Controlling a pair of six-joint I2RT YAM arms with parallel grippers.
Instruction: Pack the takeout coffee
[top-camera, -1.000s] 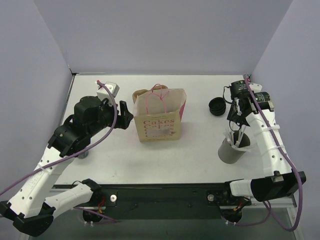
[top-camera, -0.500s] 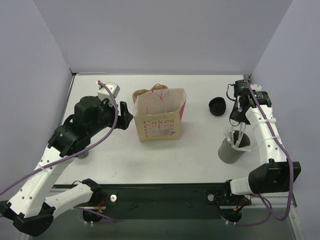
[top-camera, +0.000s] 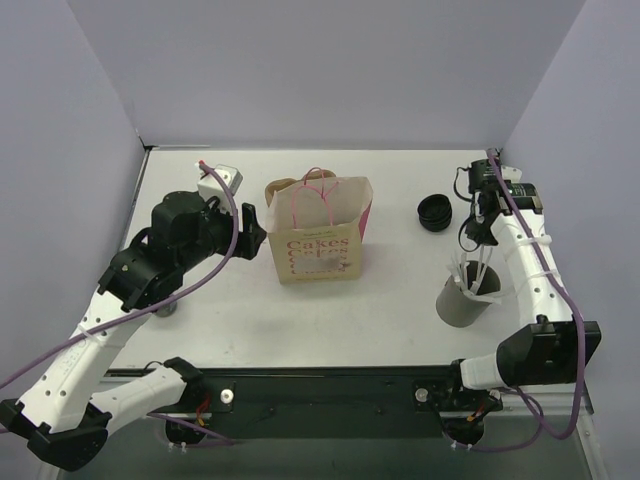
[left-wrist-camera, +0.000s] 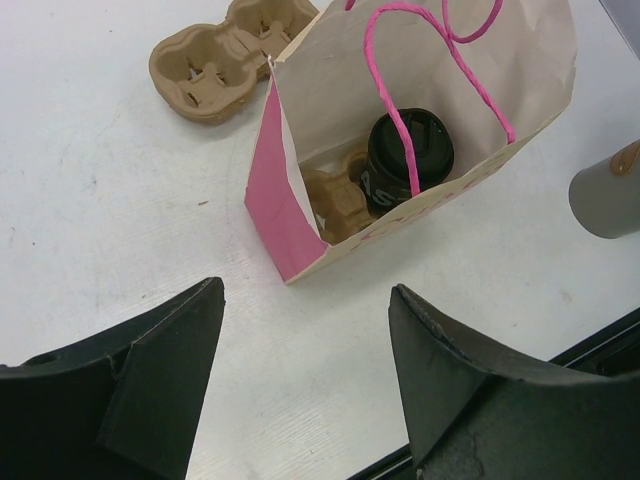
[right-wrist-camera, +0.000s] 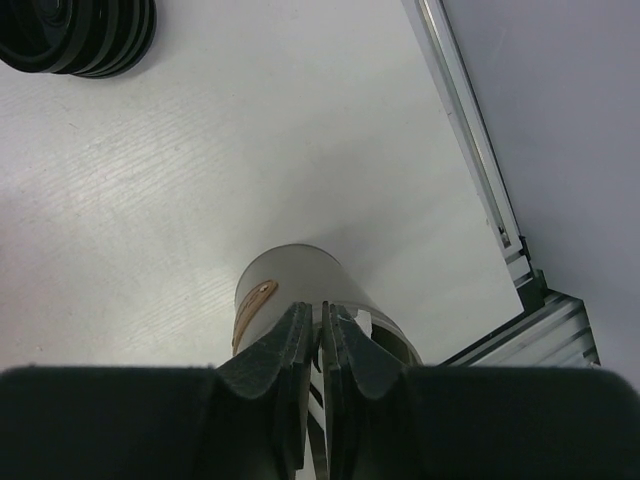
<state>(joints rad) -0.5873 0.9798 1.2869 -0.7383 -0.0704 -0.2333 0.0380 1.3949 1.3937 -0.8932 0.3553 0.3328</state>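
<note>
We log left tool (left-wrist-camera: 305, 300) wide, near paper bag (left-wrist-camera: 330, 80), coffee cup (left-wrist-camera: 410, 150) inside, right tool (right-wrist-camera: 321, 315) narrow on white stick (right-wrist-camera: 321, 440) over grey cylinder (right-wrist-camera: 290, 275)

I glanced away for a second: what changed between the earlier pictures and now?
The right hand stayed at the grey cylinder of white sticks, and its jaws closed almost together; whether they pinch a stick is unclear. The left hand stayed open beside the paper bag; bag, cylinder and black lid stack did not move.
</note>
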